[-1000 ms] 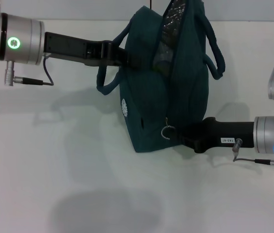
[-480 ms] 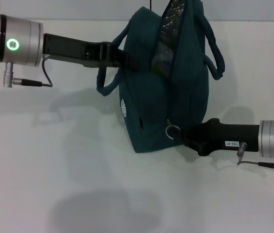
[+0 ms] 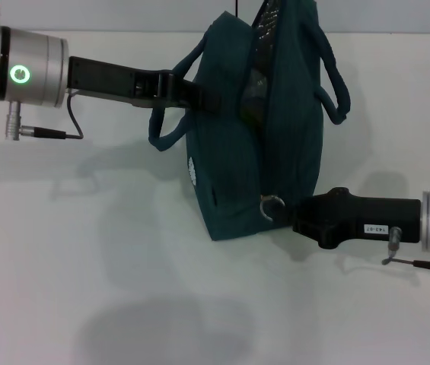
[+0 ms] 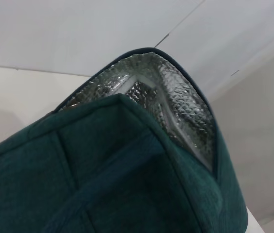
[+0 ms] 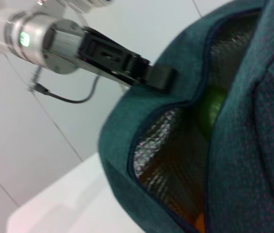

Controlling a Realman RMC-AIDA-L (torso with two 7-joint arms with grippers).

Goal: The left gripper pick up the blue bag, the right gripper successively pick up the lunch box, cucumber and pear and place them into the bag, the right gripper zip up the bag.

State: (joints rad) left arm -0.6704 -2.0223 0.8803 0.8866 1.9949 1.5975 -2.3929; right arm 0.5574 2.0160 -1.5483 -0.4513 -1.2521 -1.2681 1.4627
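Note:
The blue bag [image 3: 275, 137] stands upright on the table, its mouth partly open and showing silver foil lining [image 4: 185, 104]. My left gripper [image 3: 199, 95] is shut on the bag's upper left rim, and it also shows in the right wrist view [image 5: 158, 77]. At the bag's lower right edge, my right gripper [image 3: 291, 215] is shut at the metal ring zipper pull [image 3: 271, 205]. Inside the bag, the green cucumber [image 5: 212, 107] and a bit of the orange pear [image 5: 200, 224] show. The lunch box is hidden.
The bag's two loop handles [image 3: 335, 87] hang out to either side. The white table [image 3: 123, 266] lies below, with a pale wall [image 5: 54, 145] behind. The left arm's thin cable [image 3: 47, 133] dangles under its silver cuff.
My right gripper has drawn back to the right and slightly up, and the zipper ring has followed it. The left gripper and the bag's top have stayed put.

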